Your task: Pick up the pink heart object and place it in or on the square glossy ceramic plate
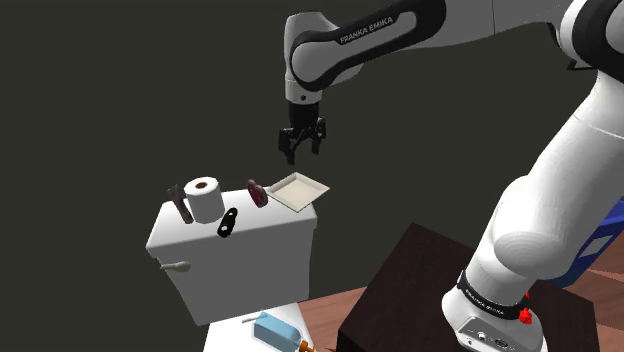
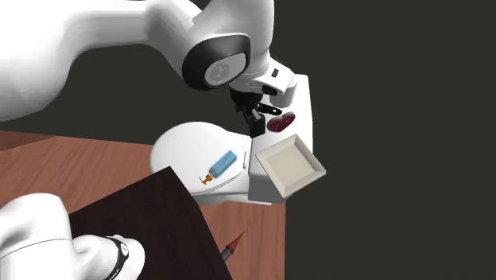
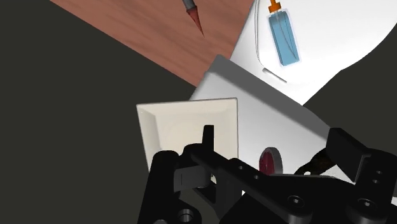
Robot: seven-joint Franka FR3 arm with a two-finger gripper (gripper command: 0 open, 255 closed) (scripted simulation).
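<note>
Okay, nearest is the dark stand point(image 1: 400, 290), then a blue bottle point(image 1: 275, 331) lying on the white toilet lid point(image 2: 183, 155). Behind that, on top of the white tank point(image 1: 240, 265), sit a paper roll point(image 1: 204, 198), a small black object point(image 1: 228, 222) and the dark pink heart point(image 1: 258, 192), just beside the square white plate point(image 1: 298, 191), which hangs partly over the tank's end. Above heart and plate the gripper point(image 1: 302, 148) hangs clear of both, fingers apart, gripping nothing.

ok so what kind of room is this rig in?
Most likely a bathroom. The work surface is a white toilet cistern with a flush lever on its front. A toilet-paper roll stands on top, and the toilet lid is closed.
</note>
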